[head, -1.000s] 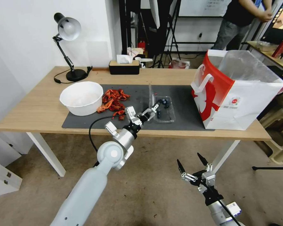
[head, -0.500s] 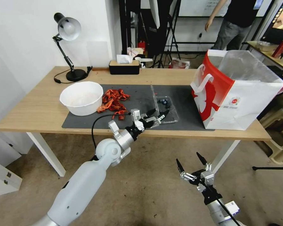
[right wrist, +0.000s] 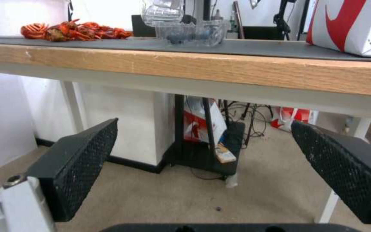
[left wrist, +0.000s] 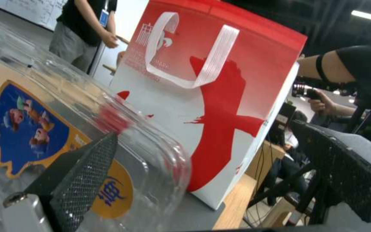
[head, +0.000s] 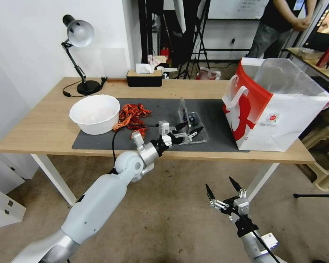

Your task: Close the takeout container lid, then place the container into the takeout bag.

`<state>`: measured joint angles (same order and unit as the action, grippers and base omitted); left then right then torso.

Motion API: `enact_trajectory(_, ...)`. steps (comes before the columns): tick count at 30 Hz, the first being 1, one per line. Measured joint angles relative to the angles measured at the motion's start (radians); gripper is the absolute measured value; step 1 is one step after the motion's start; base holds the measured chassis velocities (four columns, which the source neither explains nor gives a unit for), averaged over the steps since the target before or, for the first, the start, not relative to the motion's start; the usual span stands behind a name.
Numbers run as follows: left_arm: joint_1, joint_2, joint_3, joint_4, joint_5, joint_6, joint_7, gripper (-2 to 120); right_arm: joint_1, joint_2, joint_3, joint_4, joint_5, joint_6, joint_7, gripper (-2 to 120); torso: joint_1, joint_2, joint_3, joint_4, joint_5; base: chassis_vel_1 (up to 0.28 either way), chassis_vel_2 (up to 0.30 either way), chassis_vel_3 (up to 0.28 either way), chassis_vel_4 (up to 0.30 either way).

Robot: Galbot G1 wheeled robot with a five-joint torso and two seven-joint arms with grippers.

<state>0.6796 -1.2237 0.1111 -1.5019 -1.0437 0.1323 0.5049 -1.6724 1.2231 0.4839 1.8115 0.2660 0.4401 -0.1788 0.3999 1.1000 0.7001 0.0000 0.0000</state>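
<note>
Left gripper [head: 189, 131]: fingers spread, nothing clamped, reaching over the near edge of the mat [head: 98, 140] and set against the container [head: 198, 132]; in the left wrist view one mesh pad [left wrist: 82, 174] lies on the clear plastic of the lid [left wrist: 65, 135], beside its blue-and-yellow label, while the other pad stands off to the side, apart from the plastic. Lid: not closed; in the head view it stands tilted up over the far-left side of the container, partway between upright and shut. Container: on the mat, near its front edge, blueberries visible inside, base flat. Bag [head: 278, 106]: on the table's right end, well apart from the container on the right, mouth open, liner showing, red side and white handle facing the container. Bowl [head: 95, 113]: on the mat's left end, well apart from the container. Red crayfish pile [head: 131, 117]: between bowl and container. Right gripper [head: 224, 190]: fingers wide apart, empty, parked low in front of the table, below its edge and short of the container. Status, as judged: first step in hand, lid being pushed down but not latched; still to do are the final shut, the grasp of the container, the carry rightward and the drop into the bag.
</note>
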Motion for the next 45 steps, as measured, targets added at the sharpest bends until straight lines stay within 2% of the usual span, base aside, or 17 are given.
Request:
enact_trajectory(5, -0.035, -0.014, 0.027, 0.024, -0.052, 0.004, -0.037, 100, 0.000, 0.000, 0.003, -0.002, 0.000, 0.000, 0.000, 100, 0.000, 0.000, 0.000, 0.0000, 0.0000, 0.000, 0.000, 0.000, 0.000)
enact_trajectory(9, -0.054, -0.033, 0.040, 0.044, -0.119, 0.016, -0.090, 91, -0.001, -0.001, 0.005, -0.003, 0.001, 0.000, 0.001, 100, 0.000, 0.000, 0.000, -0.0001, 0.0000, 0.000, 0.000, 0.000, 0.000)
enact_trajectory(12, -0.063, -0.050, 0.049, 0.056, -0.178, 0.026, -0.165, 78, -0.002, 0.000, 0.006, -0.004, 0.002, 0.001, 0.001, 100, 0.000, 0.000, 0.000, 0.0000, 0.0000, 0.000, 0.000, 0.000, 0.000)
enact_trajectory(13, -0.067, -0.059, 0.052, 0.058, -0.211, 0.032, -0.231, 71, -0.005, 0.000, 0.007, -0.004, 0.003, 0.003, 0.001, 100, 0.000, 0.000, 0.000, 0.0000, 0.0000, 0.000, 0.000, 0.000, 0.000)
enact_trajectory(14, -0.067, -0.059, 0.052, 0.058, -0.211, 0.032, -0.231, 71, -0.005, 0.000, 0.007, -0.004, 0.003, 0.003, 0.001, 100, 0.000, 0.000, 0.000, 0.0000, 0.0000, 0.000, 0.000, 0.000, 0.000)
enact_trajectory(17, -0.073, -0.079, 0.053, 0.055, -0.257, 0.043, -0.337, 57, -0.011, 0.000, 0.009, -0.005, 0.004, 0.007, -0.001, 100, 0.000, 0.000, 0.000, 0.0000, 0.0001, 0.000, 0.000, 0.000, 0.000)
enact_trajectory(18, -0.073, -0.079, 0.053, 0.055, -0.257, 0.043, -0.337, 57, -0.011, 0.000, 0.009, -0.005, 0.004, 0.007, -0.001, 100, 0.000, 0.000, 0.000, 0.0000, 0.0001, 0.000, 0.000, 0.000, 0.000)
enact_trajectory(22, -0.071, -0.095, 0.056, 0.045, -0.282, 0.049, -0.385, 39, -0.019, 0.001, 0.010, -0.006, 0.002, 0.014, -0.004, 100, 0.000, 0.000, 0.000, 0.0000, 0.0001, 0.000, 0.000, 0.000, 0.000)
enact_trajectory(23, -0.071, -0.095, 0.056, 0.045, -0.282, 0.049, -0.385, 39, -0.019, 0.001, 0.010, -0.006, 0.002, 0.014, -0.004, 100, 0.000, 0.000, 0.000, 0.0000, 0.0001, 0.000, 0.000, 0.000, 0.000)
enact_trajectory(25, -0.064, -0.101, 0.059, 0.040, -0.289, 0.050, -0.402, 29, -0.022, 0.002, 0.009, -0.006, 0.000, 0.016, -0.005, 100, 0.000, 0.000, 0.000, 0.0000, 0.0000, 0.000, 0.000, 0.000, 0.000)
enact_trajectory(27, -0.062, -0.103, 0.059, 0.039, -0.291, 0.051, -0.410, 25, -0.024, 0.002, 0.009, -0.006, 0.000, 0.017, -0.006, 100, 0.000, 0.000, 0.000, 0.0000, 0.0000, 0.000, 0.000, 0.000, 0.000)
enact_trajectory(30, -0.055, -0.111, 0.063, 0.034, -0.290, 0.056, -0.442, 11, -0.031, 0.002, 0.009, -0.001, -0.002, 0.019, -0.006, 100, 0.000, 0.000, 0.000, -0.0001, 0.0000, 0.000, 0.000, 0.000, 0.000)
enact_trajectory(31, -0.055, -0.111, 0.063, 0.034, -0.290, 0.056, -0.442, 11, -0.031, 0.002, 0.009, -0.001, -0.002, 0.019, -0.006, 100, 0.000, 0.000, 0.000, -0.0001, 0.0000, 0.000, 0.000, 0.000, 0.000)
enact_trajectory(33, -0.054, -0.113, 0.067, 0.029, -0.286, 0.060, -0.460, 2, -0.035, 0.001, 0.010, 0.002, -0.003, 0.020, -0.007, 100, 0.000, 0.000, 0.000, 0.0000, 0.0000, 0.000, 0.000, 0.000, 0.000)
enact_trajectory(39, -0.060, -0.113, 0.079, 0.017, -0.256, 0.088, -0.517, 0, -0.041, 0.001, 0.011, 0.014, -0.005, 0.021, -0.007, 100, 0.000, 0.000, 0.000, 0.0000, 0.0000, 0.000, 0.000, 0.000, 0.000)
enact_trajectory(43, -0.072, -0.107, 0.096, 0.006, -0.201, 0.155, -0.621, 0, -0.046, 0.001, 0.011, 0.045, 0.004, 0.002, -0.008, 100, 0.000, 0.000, 0.000, -0.0001, 0.0000, 0.000, 0.000, 0.000, 0.000)
enact_trajectory(45, -0.074, -0.103, 0.100, 0.004, -0.190, 0.170, -0.642, 0, -0.047, 0.001, 0.010, 0.057, 0.011, -0.005, -0.009, 100, 0.000, 0.000, 0.000, 0.0000, 0.0000, 0.000, 0.000, 0.000, 0.000)
